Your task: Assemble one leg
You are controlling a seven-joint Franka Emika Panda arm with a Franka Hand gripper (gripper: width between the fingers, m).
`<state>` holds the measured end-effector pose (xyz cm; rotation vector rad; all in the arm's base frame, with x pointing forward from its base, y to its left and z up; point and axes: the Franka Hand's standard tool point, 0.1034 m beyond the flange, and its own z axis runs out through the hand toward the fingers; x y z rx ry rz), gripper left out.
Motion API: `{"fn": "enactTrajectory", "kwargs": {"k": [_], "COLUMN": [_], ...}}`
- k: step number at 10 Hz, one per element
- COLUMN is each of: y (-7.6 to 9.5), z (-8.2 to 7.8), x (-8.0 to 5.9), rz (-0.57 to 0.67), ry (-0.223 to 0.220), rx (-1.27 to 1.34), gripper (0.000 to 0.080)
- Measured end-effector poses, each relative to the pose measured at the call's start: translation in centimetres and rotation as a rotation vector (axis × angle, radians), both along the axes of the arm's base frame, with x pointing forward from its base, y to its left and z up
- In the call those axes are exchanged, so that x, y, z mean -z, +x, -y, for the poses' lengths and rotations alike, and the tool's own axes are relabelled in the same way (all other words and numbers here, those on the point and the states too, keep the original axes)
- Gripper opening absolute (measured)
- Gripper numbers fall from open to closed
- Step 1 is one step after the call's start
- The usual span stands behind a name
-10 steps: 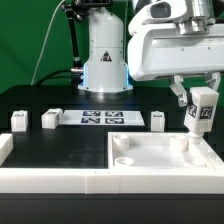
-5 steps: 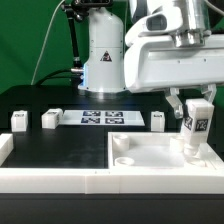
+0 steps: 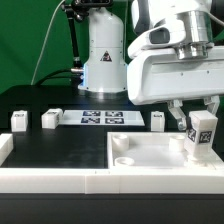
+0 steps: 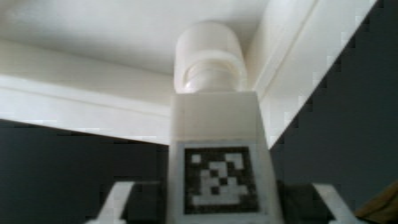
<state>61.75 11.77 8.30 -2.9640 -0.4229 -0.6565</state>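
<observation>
Since the earlier frame, the gripper has come lower, and the leg has come down with it, closer to the white panel. You see now that the fingers are clenched on the leg from two sides, and the leg hangs upright between them. Its black-and-white tag faces the exterior camera. The leg is over the near corner of the panel at the exterior view's right, just beside the panel's raised rim. In the wrist view, the leg fills the middle, with its tag near the camera. The round peg at its far end points at the panel, in the corner where the walls meet. You cannot tell from either picture whether the peg already touches the panel or stays just above it. On the black table behind the panel lie a first spare leg, a second spare leg and a third spare leg, all on their sides and well apart from the gripper. The marker board lies flat between the second and the third one. The white robot base stands behind it.
</observation>
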Motion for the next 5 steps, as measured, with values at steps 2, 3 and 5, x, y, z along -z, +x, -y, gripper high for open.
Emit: {"fn": "enactTrajectory", "kwargs": {"k": [2, 3, 5], "y": [-0.16, -0.12, -0.21], "z": [-0.04, 0.03, 0.21], "x": [0.72, 0.77, 0.78], "rz": [0.002, 0.019, 0.056], "ry": [0.001, 0.003, 0.007], "rx": [0.001, 0.004, 0.011], "gripper": [0.0291, 0.0291, 0.0291]}}
